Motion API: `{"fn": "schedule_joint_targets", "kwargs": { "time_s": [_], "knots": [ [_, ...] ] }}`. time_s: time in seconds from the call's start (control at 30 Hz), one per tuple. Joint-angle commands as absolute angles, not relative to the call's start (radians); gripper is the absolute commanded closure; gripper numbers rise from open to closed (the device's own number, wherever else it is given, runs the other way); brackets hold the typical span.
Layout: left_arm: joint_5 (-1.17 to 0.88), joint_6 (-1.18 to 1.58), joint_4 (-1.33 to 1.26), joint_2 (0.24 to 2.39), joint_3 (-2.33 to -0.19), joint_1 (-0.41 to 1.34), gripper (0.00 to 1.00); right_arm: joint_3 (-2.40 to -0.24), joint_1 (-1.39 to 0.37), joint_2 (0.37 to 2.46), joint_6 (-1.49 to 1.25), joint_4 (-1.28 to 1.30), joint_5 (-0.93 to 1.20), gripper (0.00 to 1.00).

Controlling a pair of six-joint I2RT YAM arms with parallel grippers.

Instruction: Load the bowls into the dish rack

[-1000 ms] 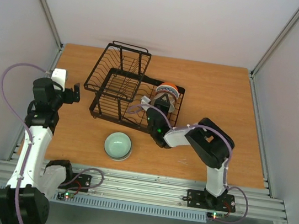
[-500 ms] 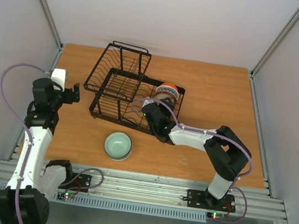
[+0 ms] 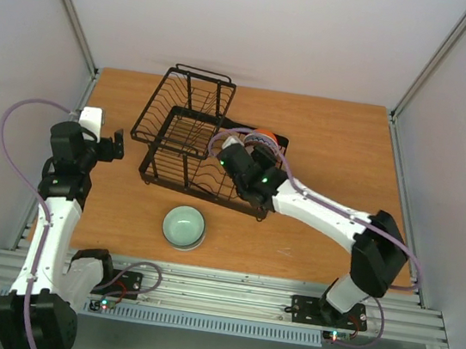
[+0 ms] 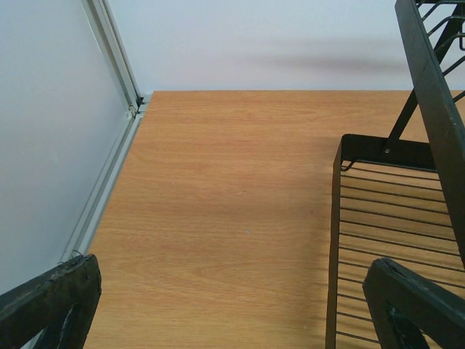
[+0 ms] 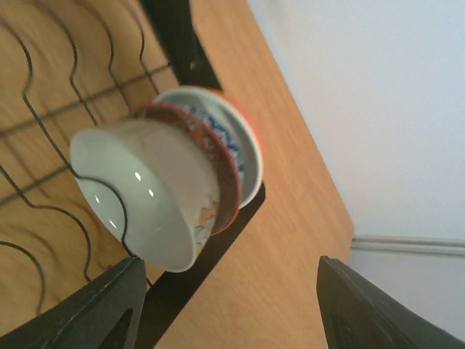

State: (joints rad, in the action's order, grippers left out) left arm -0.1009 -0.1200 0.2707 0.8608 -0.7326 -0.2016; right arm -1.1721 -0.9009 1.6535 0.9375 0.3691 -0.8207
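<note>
The black wire dish rack [image 3: 188,133] stands at mid-table. Bowls lean on their sides among the tines at its right end: a white bowl [image 5: 142,207] in front, an orange-rimmed patterned bowl [image 5: 221,171] behind it, and another orange-rimmed one [image 5: 247,142] at the back. From above only the orange rim [image 3: 266,136] shows. A pale green bowl [image 3: 184,226] sits upright on the table in front of the rack. My right gripper [image 3: 245,150] hovers over the rack beside the bowls, open and empty [image 5: 232,313]. My left gripper [image 3: 118,145] is open and empty [image 4: 232,313], left of the rack [image 4: 392,218].
The smaller basket section [image 3: 186,103] stands tilted at the rack's far left. The enclosure wall and metal rail [image 4: 109,174] run along the table's left edge. The right arm's forearm [image 3: 323,213] stretches across the table's right half.
The right arm has stretched out further, its elbow swinging right and its gripper moving up and left over the rack beside the bowls. The left arm and green bowl have not moved.
</note>
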Motion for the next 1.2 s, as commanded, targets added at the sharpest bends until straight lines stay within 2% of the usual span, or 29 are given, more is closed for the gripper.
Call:
{"fn": "schedule_joint_targets", "kwargs": {
  "time_s": [0.0,0.1,0.27,0.63,0.97,1.17],
  "knots": [
    [-0.107,-0.117,0.215,0.856,-0.726,-0.207,0.01,-1.353,-0.947,1.574,0.585,0.854,-0.724,0.35],
    [-0.111,-0.118,0.216,0.86,-0.726,-0.207,0.01,-1.425,-0.968,1.552,0.424,1.021,-0.572,0.42],
    [-0.109,-0.117,0.218,0.865,-0.728,-0.207,0.01,-1.405,-1.015,1.495,0.269,1.09,-0.4,0.49],
    [-0.11,-0.117,0.232,0.874,-0.735,-0.209,0.01,-1.382,-1.136,1.506,0.166,1.019,0.05,0.48],
    [-0.113,-0.118,0.235,0.877,-0.735,-0.21,0.01,-1.368,-1.154,1.611,0.179,0.854,0.034,0.53],
    [-0.112,-0.117,0.237,0.874,-0.735,-0.211,0.01,-1.42,-1.154,1.705,0.209,0.843,0.017,0.55]
  ]
}}
